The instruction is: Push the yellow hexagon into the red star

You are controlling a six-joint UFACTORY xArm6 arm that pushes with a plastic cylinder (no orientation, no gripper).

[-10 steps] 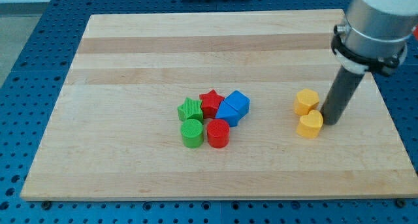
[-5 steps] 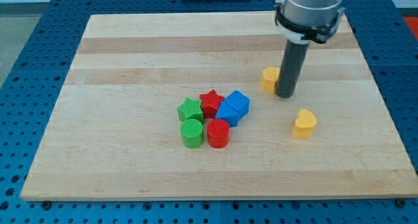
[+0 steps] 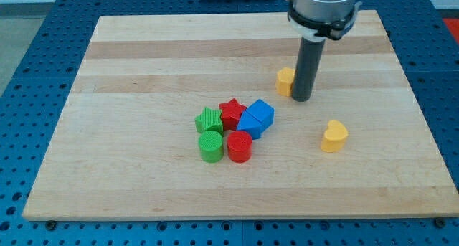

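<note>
- Here, my tip (image 3: 301, 99) rests on the wooden board (image 3: 143, 67), in its upper right part; the arm ends in a plain dark rod, so it has no jaws to open or close.
- The yellow hexagon (image 3: 285, 81) sits against the rod's left side in the view, partly hidden behind it; contact looks likely, but I cannot tell for certain.
- The red star (image 3: 232, 112) lies well to the lower left of the hexagon, near the board's centre, apart from it.
- Around the star, a green star (image 3: 208, 120) touches it on the view's left and two blue blocks (image 3: 256, 117) crowd its right.
- Just below these, a green cylinder (image 3: 211, 145) and a red cylinder (image 3: 239, 145) stand side by side.
- A yellow heart (image 3: 334, 135) lies alone toward the view's lower right of my tip.
</note>
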